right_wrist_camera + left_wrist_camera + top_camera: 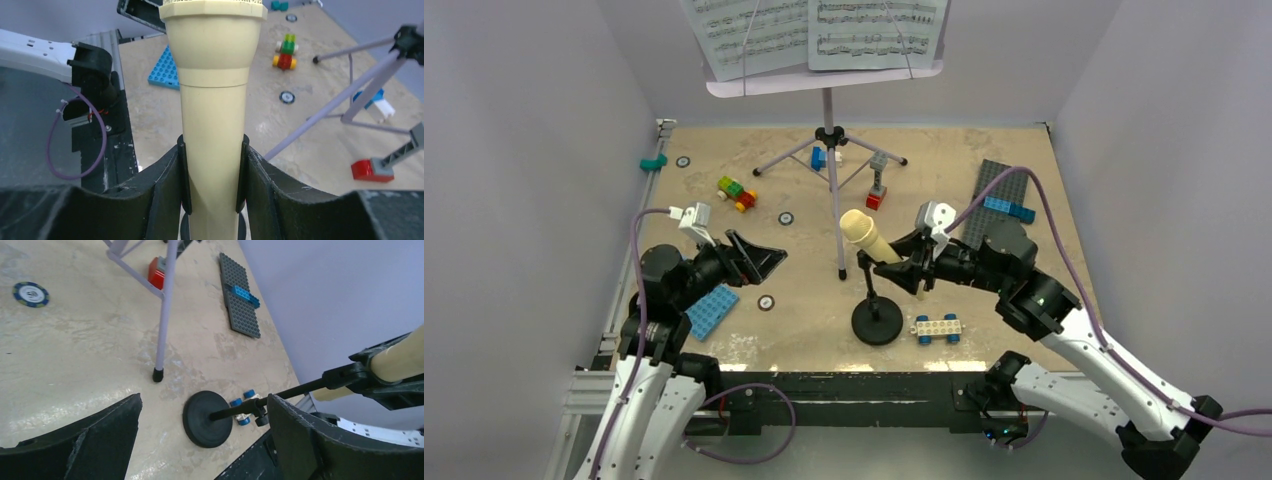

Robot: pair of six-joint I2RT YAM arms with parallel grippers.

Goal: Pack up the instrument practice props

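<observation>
The right gripper (pixel 212 175) pinched the toy microphone (pixel 214 75); a crooked pull could tip its black stand (pixel 876 322). The left gripper (pixel 762 258) was spread.

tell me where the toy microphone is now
Top view, centre-right: the toy microphone sits on the black mic stand, gripped by the right tool.

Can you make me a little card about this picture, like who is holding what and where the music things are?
Right fingers: shut on the toy microphone
Left fingers: open, holding nothing
Mic stand: black round base, between the two arms
Music stand: upright on its tripod at the back
Sheet-music pages: two, resting on the music stand
Packed so far: nothing that shows
</observation>
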